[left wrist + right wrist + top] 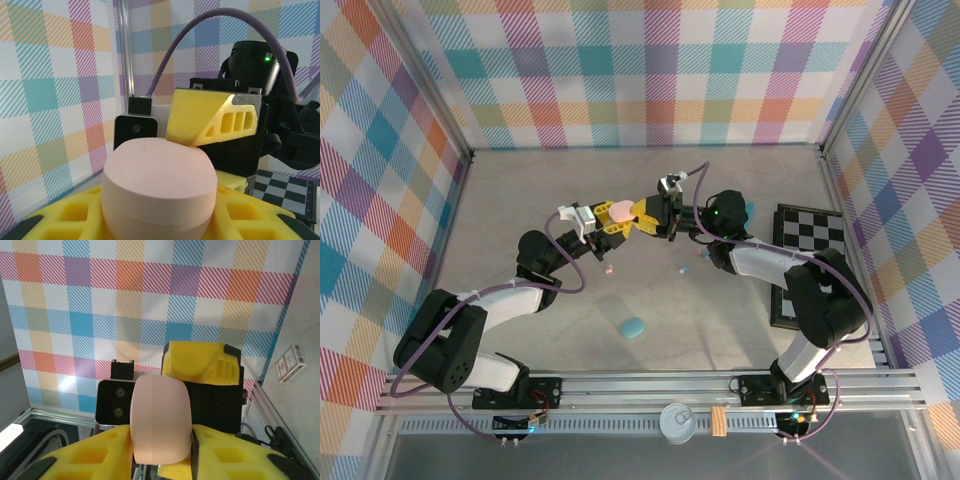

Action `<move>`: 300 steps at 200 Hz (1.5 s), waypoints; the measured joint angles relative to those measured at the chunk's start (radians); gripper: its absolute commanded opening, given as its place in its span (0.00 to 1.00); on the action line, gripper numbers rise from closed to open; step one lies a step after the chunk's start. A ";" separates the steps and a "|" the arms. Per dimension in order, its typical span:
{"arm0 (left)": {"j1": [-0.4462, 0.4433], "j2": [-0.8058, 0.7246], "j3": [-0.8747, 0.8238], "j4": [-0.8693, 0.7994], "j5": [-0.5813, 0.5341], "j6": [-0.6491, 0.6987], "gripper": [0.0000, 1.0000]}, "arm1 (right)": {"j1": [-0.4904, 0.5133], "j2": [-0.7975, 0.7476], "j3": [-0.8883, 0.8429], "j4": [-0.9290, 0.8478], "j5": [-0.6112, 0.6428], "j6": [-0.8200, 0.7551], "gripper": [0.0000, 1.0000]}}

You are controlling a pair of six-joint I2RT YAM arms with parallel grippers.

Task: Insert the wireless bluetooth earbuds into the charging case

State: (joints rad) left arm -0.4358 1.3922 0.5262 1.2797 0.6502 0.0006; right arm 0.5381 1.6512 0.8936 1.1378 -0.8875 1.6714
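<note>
A pink pebble-shaped charging case [618,211] hangs closed above the middle of the table, where both arms meet. My left gripper [613,216] is shut on it; in the left wrist view the case [157,185] sits between the yellow fingers [65,220]. My right gripper [640,214] comes from the other side and is opening to let go of the same case [161,420], one finger [200,122] touching its top far edge. A tiny pink earbud [609,268] lies on the table below, and a tiny teal earbud [685,271] to its right.
A teal pebble-shaped case [633,327] lies nearer the front. A small teal piece [748,210] sits beside the right arm. A black-and-white checkerboard [810,235] lies at the right, against the plaid wall.
</note>
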 measured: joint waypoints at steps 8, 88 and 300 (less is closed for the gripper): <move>0.000 0.000 0.000 -0.001 0.008 0.000 0.32 | 0.000 0.000 0.000 -0.013 0.002 -0.007 0.54; -0.002 -0.008 -0.038 0.001 0.042 -0.013 0.33 | -0.021 -0.207 0.055 -0.653 0.045 -0.542 0.85; 0.000 -0.019 -0.037 -0.017 0.258 -0.162 0.32 | 0.092 -0.238 0.447 -1.632 0.377 -2.074 0.84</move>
State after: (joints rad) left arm -0.4358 1.3735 0.4889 1.2629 0.9085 -0.1612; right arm 0.6300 1.4132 1.3403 -0.4942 -0.5110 -0.4023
